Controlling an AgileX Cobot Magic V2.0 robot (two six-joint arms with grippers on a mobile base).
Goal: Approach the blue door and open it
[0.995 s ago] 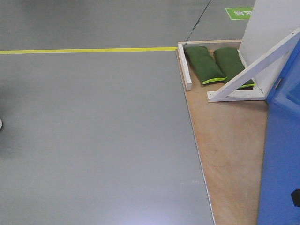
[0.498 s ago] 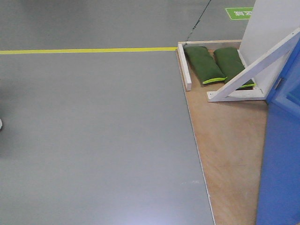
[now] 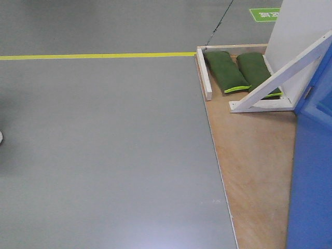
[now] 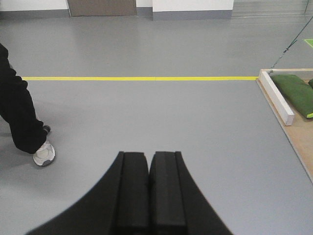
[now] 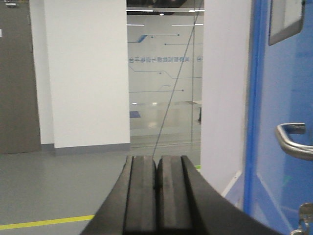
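Blue door [image 3: 311, 176]: flat, glossy, bright-blue panel at the right edge of the front view, standing on the plywood base [image 3: 254, 155]. It runs from the lower right corner up to the white brace. The right wrist view shows the door [image 5: 279, 98] close on the right side of the frame.
- Lever handle [image 5: 292, 141]: silver metal, curved, smooth, projecting from the door face.
- Lock fitting [image 5: 304, 215]: metal, below the lever, cut off by the frame edge; shape unclear.
- Inset panel [image 5: 286, 19]: grey-framed, rectangular, high on the door.

Right hand [image 5: 156, 164]: two black matte pads pressed together, nothing between them. It sits left of the door and clear of the lever.

Left hand [image 4: 148, 159]: the same black pads, pressed together and holding nothing, over bare floor.

Surroundings, working outward:
- White wooden brace [image 3: 282, 75]: painted, square-section, running diagonally beside the door's upper edge.
- White wall panel [image 3: 301, 26]: flat, behind the brace.
- Two green sandbags [image 3: 225, 70]: soft fabric with a lime trim at one end, lying side by side on the base.
- White batten [image 3: 205, 78]: along the base's left edge.
- Grey floor [image 3: 104, 155]: smooth, faint sheen.
- Yellow line [image 3: 93, 55]: a thin, straight tape line across the floor, ending at the base corner.
- Person's leg [image 4: 17, 112]: black trousers and a white shoe [image 4: 44, 152], at the left of the left wrist view.
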